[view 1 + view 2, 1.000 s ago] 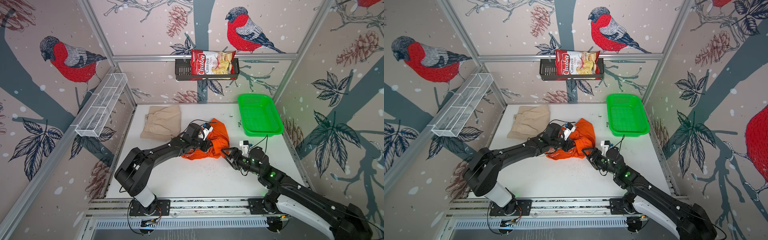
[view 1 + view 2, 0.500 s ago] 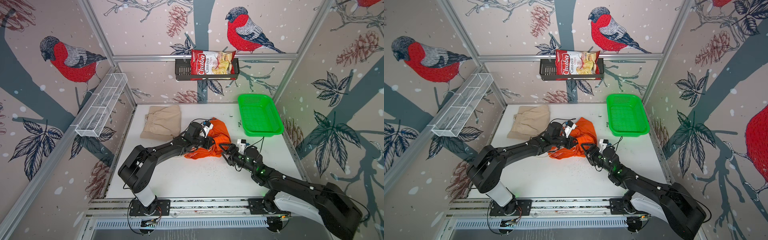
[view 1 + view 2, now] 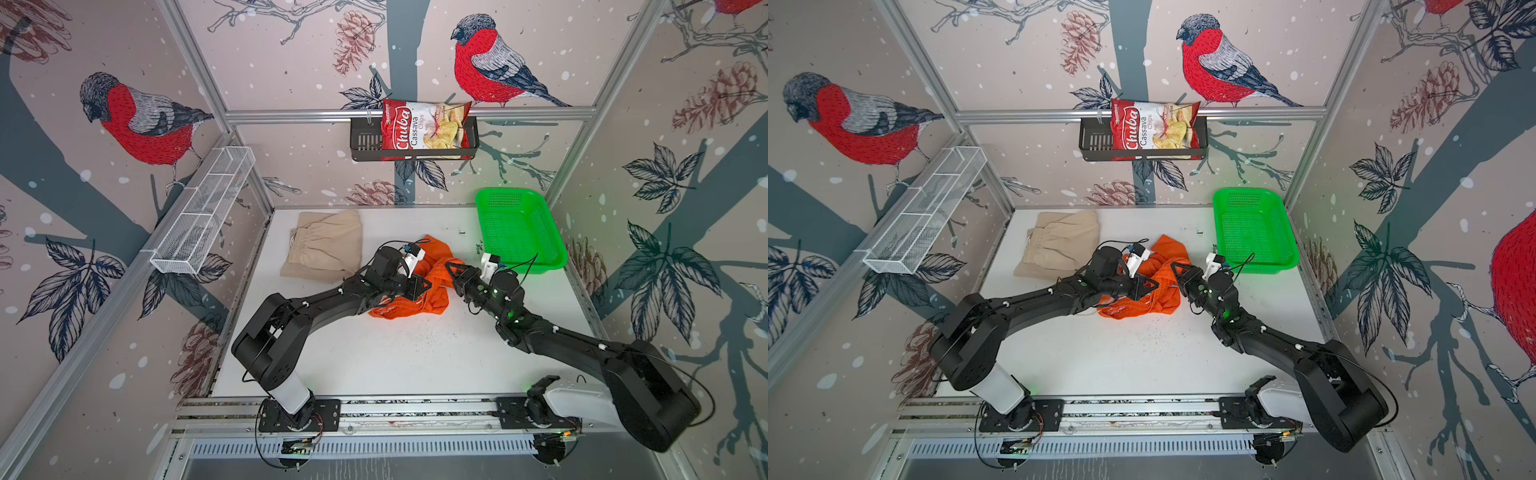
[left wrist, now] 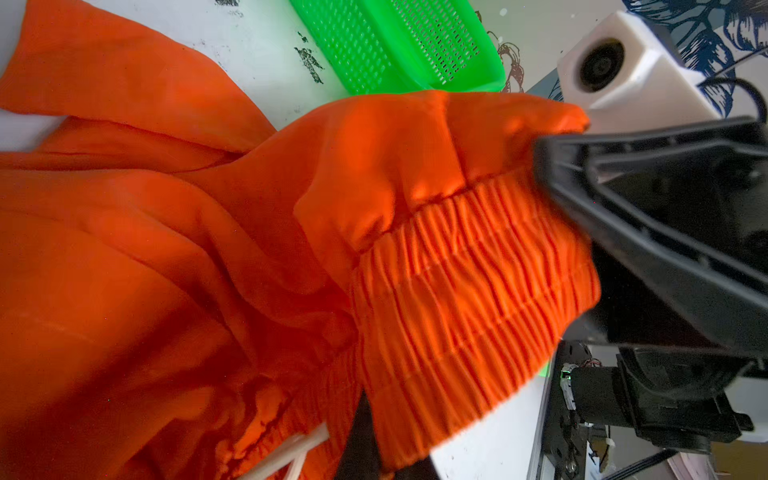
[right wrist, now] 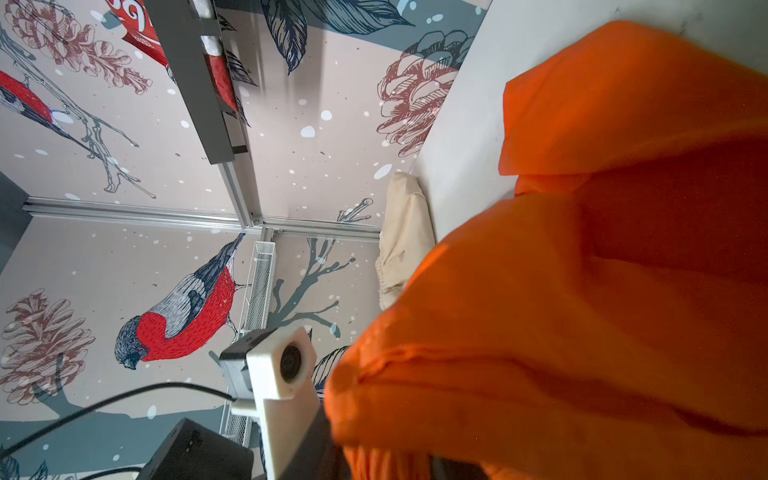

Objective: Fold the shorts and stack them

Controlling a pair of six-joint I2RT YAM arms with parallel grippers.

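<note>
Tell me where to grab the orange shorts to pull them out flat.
Grip the ribbed elastic waistband of the orange shorts, at its ends. It looks the thickest part and stands bunched up off the table, so a gripper can pinch it side-on. The left gripper holds one stretch; the right gripper meets the other end from the right.

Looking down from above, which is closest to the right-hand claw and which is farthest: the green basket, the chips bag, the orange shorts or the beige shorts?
From the right gripper, in a top view:
1. orange shorts: touching it, mid-table.
2. green basket: just beyond, on the right.
3. beige shorts: across the table, back left.
4. chips bag: up on the back wall.
</note>
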